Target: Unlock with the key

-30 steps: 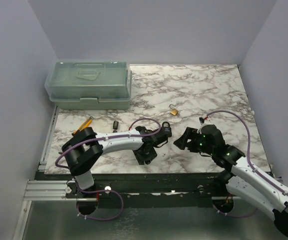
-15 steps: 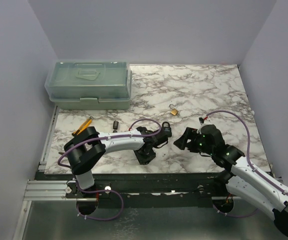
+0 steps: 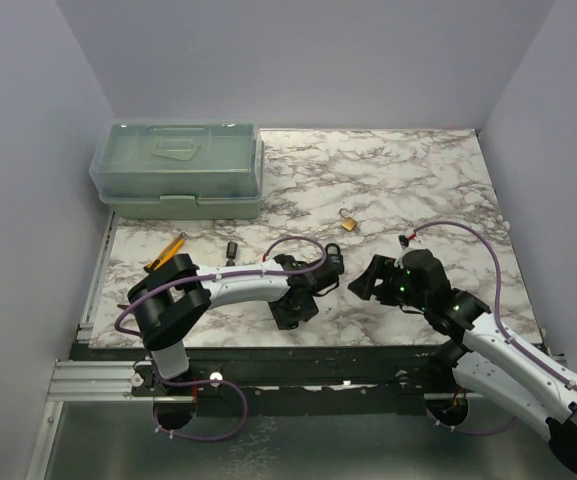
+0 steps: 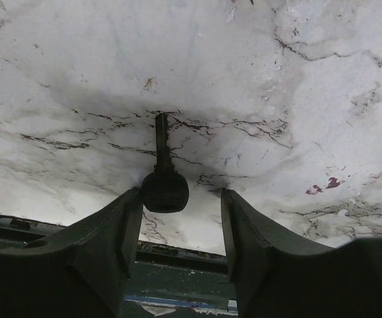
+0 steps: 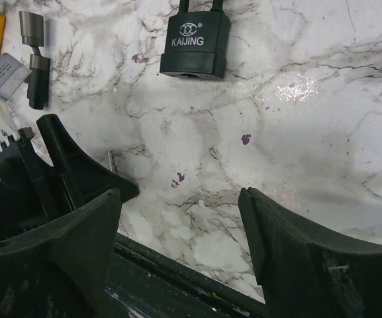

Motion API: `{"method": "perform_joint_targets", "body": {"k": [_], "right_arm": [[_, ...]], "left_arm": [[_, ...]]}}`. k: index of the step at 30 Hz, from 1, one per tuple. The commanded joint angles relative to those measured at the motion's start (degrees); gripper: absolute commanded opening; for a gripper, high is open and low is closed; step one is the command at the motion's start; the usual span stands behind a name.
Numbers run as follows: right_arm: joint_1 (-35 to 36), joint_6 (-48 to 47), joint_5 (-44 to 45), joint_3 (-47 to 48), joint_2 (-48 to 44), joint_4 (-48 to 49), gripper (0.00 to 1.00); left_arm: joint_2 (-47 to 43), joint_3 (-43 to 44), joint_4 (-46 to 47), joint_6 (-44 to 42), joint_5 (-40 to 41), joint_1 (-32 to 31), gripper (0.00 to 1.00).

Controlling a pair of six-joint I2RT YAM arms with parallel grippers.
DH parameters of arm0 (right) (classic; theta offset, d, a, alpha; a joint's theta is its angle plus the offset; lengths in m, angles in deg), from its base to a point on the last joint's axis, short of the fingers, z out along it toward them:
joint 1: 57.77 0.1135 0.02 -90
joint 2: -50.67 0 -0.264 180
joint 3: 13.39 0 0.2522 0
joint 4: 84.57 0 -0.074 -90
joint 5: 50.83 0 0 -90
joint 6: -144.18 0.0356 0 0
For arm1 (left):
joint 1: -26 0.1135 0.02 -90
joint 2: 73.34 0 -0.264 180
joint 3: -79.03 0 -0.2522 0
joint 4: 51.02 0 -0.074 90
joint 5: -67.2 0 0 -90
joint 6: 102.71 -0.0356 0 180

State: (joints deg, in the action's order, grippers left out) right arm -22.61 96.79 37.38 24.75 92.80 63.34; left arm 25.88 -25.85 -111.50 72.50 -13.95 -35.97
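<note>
I see the tiny key with a round black head and a thin metal blade [image 4: 164, 189] lying flat on the white marble-patterned table [image 3: 418, 180], close to its near edge. In the left wrist view its head sits between the two dark fingers of the left gripper [image 4: 181, 199], and its blade points away from the wrist. The jaws stand wider than the head: it lies close against one finger [image 4: 121, 225], with a clear gap to the other, so nothing is clamped. From above, the left gripper [image 3: 293, 308] hides the key.

The right gripper [image 5: 177, 205] hangs well above the marble with its jaws spread wide and nothing between them. Beyond it lies a squat black padlock stamped KAIJING [image 5: 195, 43], flat on the table. From overhead that black padlock [image 3: 334, 262] rests between the two wrists, just beside the left arm. A small brass padlock [image 3: 349, 222] lies farther back, well apart from both grippers. A pale green translucent plastic toolbox [image 3: 178, 170] sits at the far left corner, and yellow-handled pliers [image 3: 166, 250] lie in front of it.
</note>
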Motion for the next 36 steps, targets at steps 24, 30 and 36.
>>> {"method": "perform_joint_targets", "body": {"k": [24, 30, 36], "right_arm": [[0.25, 1.07, 0.79, 0.07, 0.70, -1.40, 0.79], [0.25, 1.08, 0.79, 0.03, 1.09, -1.10, 0.79], [0.26, 1.07, 0.88, -0.12, 0.86, -1.09, 0.79]], "left_arm": [[-0.34, -1.45, -4.17, -1.55, 8.56, -0.05, 0.48], [0.46, -1.77, -1.19, -2.17, 5.73, -0.10, 0.44], [2.15, -1.38, 0.95, -3.16, 4.36, -0.49, 0.33]]}}
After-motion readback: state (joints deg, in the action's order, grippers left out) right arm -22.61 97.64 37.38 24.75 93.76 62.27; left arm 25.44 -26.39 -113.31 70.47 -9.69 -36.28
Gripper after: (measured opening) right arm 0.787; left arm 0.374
